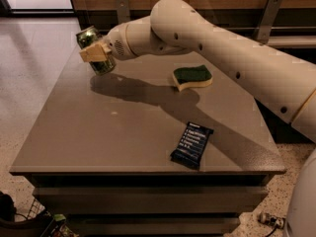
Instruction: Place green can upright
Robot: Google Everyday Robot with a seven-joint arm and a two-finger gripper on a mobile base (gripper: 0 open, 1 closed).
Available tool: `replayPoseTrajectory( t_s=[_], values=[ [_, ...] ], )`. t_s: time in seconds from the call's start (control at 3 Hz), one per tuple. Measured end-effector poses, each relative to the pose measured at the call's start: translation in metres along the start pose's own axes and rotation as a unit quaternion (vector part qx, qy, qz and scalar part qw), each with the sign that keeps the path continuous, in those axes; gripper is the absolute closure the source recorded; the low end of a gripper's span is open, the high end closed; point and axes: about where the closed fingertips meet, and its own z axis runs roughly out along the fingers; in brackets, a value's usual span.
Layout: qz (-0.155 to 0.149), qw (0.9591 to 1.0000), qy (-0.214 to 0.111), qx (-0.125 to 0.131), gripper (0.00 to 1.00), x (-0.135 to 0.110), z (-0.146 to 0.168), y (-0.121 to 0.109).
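The green can (89, 36) is a small dark green drink can with a silver top. My gripper (96, 52) is shut on the green can and holds it above the far left part of the grey table (123, 132). The can is tilted, its top leaning up and to the left. One beige finger (94, 53) crosses the can's middle. The can's lower end (104, 67) shows below the finger, a little above the tabletop. My white arm reaches in from the right.
A yellow sponge with a green top (192, 77) lies at the back middle of the table. A dark blue snack packet (191, 144) lies near the front edge. Wooden cabinets stand behind. The floor is to the left.
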Motion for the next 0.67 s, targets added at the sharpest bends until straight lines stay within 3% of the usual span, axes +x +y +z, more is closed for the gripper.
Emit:
replayPoseTrajectory(
  t_s=[0.33, 0.67],
  values=[
    [-0.012, 0.9996, -0.024, -0.011, 1.00, 0.005, 0.003, 0.008],
    [-0.003, 0.9966, -0.075, -0.034, 1.00, 0.015, 0.009, 0.009]
  ],
)
